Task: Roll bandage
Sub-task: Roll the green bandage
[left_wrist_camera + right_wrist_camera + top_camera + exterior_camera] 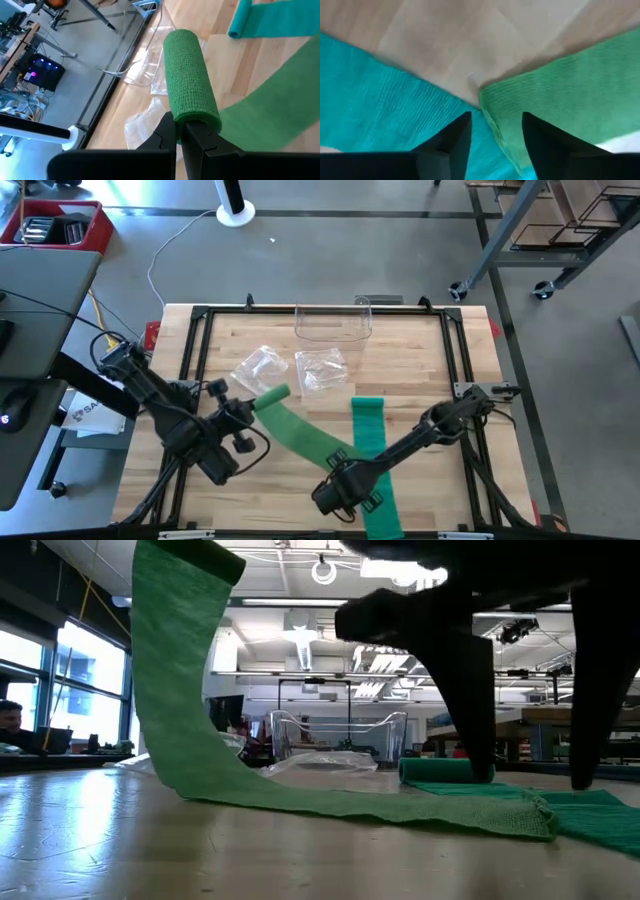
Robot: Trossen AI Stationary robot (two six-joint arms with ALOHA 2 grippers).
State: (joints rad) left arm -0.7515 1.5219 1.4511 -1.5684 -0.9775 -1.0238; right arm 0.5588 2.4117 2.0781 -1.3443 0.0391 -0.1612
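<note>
A light green bandage has a rolled end [192,75] held up by my left gripper [180,127], which is shut on it left of the table's middle [258,402]. Its loose strip [310,435] hangs down and lies on the table, running toward the near edge. The strip's free end [560,100] overlaps a teal bandage [372,450] that lies flat, with a small roll [440,770] at its far end. My right gripper [495,130] points down over that overlap [345,480], open, with the green end's corner between its fingers. My left gripper is shut on the near end of the green roll [195,117], and the roll sticks out forward in line with the fingers. The roll is lifted clear of the table, and the strip hangs slack below it. My right gripper's fingertips [480,772] stand low at the cloth; I cannot tell whether they touch it.
A clear plastic bin [333,323] stands at the table's far edge. Two clear wrappers [260,367] [322,370] lie in front of it. A black frame rail [196,350] runs around the wooden tabletop.
</note>
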